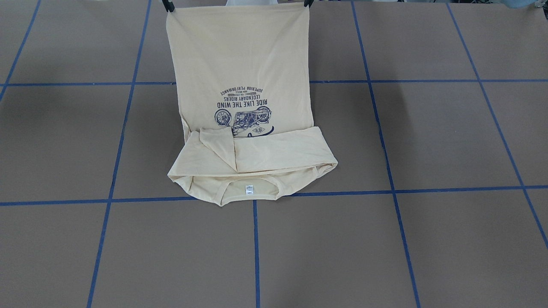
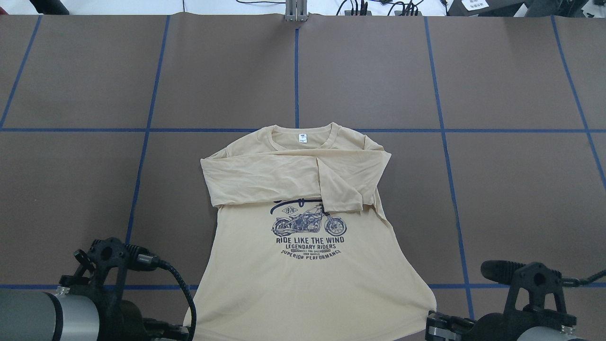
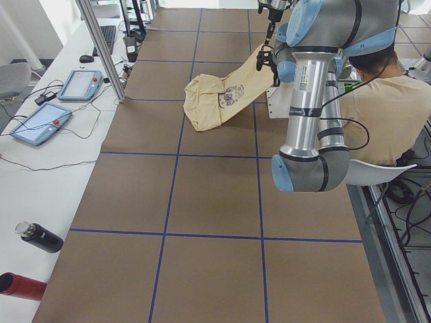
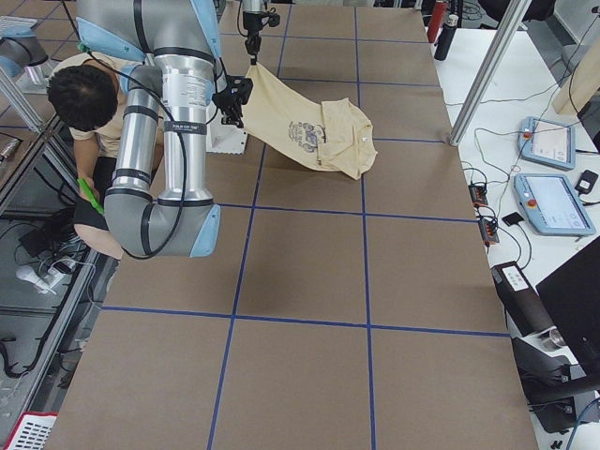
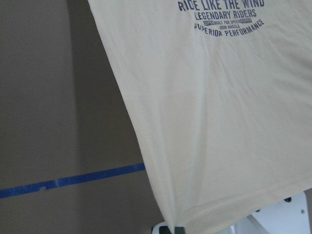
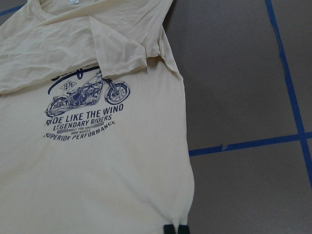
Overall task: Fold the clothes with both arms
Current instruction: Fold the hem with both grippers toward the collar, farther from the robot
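Front view: both arms are holding the T-shirt (image 1: 239,55) up by its hem corners, right gripper (image 1: 168,6) and left gripper (image 1: 307,3) hanging well back from the neck tag (image 1: 249,190), which is lying flat on the table (image 1: 428,137). Overhead: sleeves are lying crossed just robot-side of the tag (that step looks done), and both grips are showing there. Wrist cams are bearing that out: each gripper is pinching cloth. Next move, I reckon, is carrying the hem over to the tag, evenly

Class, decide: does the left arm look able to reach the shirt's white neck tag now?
Probably not: the left gripper is shut on the T-shirt hem corner, and the uncovered neck tag lies at the far end.
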`<state>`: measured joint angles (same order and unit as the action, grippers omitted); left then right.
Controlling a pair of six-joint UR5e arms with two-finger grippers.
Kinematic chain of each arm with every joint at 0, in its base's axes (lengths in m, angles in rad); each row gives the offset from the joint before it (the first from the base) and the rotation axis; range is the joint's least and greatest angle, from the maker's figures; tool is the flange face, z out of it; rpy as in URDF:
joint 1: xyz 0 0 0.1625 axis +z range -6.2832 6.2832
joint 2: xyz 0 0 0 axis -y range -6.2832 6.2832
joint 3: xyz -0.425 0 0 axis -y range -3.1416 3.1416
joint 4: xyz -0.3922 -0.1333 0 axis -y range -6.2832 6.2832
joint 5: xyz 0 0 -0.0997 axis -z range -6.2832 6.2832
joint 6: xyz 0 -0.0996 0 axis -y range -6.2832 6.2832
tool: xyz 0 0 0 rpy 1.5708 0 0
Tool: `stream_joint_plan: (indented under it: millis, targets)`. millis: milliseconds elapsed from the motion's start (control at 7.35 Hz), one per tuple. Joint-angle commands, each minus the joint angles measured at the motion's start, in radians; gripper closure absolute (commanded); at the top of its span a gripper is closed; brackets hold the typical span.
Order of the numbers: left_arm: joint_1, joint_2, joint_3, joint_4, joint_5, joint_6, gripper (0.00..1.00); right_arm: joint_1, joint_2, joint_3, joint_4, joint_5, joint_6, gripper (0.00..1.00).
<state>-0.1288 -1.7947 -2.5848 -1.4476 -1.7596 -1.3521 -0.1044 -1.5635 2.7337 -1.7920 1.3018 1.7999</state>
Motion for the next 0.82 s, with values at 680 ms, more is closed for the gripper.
stream_joint_plan:
  millis: [680]
  targets:
    - [-0.479,-0.278,0.483,0.043,-0.034,0.373,1.0,0.567,0.381,-0.57,0.095,0.18,-0.361,1.0]
